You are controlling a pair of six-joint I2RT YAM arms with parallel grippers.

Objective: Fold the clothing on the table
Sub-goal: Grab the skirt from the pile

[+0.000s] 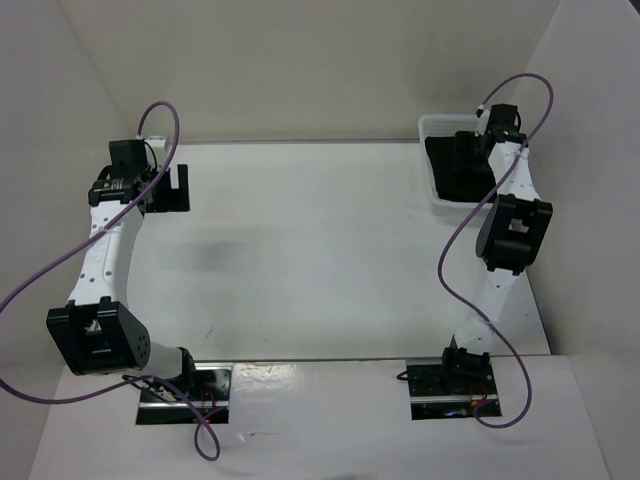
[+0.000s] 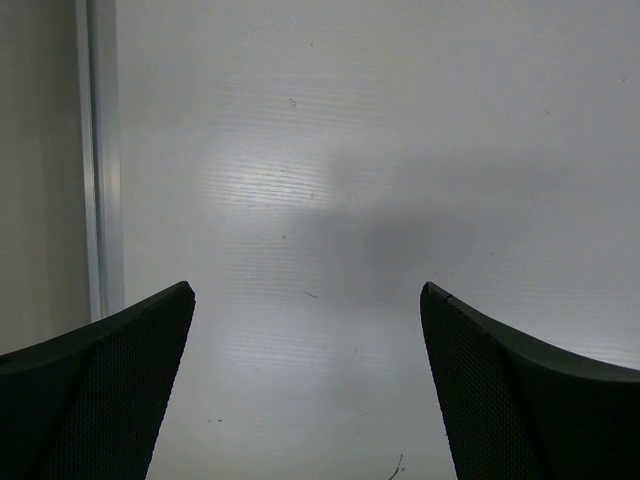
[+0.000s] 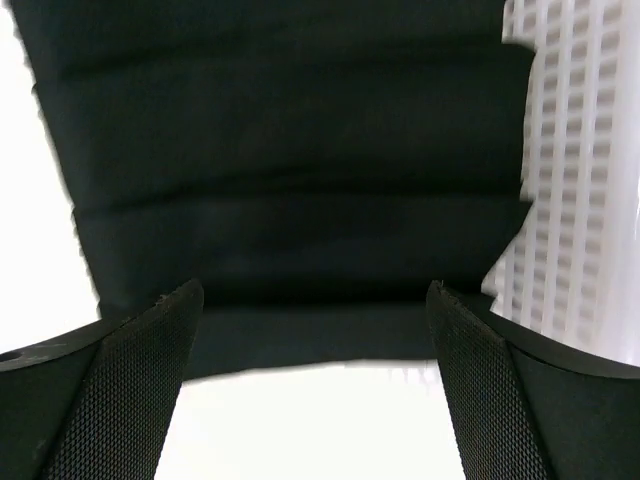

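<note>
Top external view: the white table (image 1: 300, 260) is being enclosed by 3 pale walls (image 1: 300, 70); left gripper (image 2: 307, 292) and right gripper (image 3: 315, 290) are being held wide, empty.

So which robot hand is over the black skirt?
The right hand, open above the black pleated skirt in the white basket. The left hand is open too, but only table lies under it.

A white perforated basket (image 1: 428, 150) sits at my far right. Its slotted wall (image 3: 570, 150) looms close by. Plain white panels (image 1: 300, 60) stand all around.
</note>
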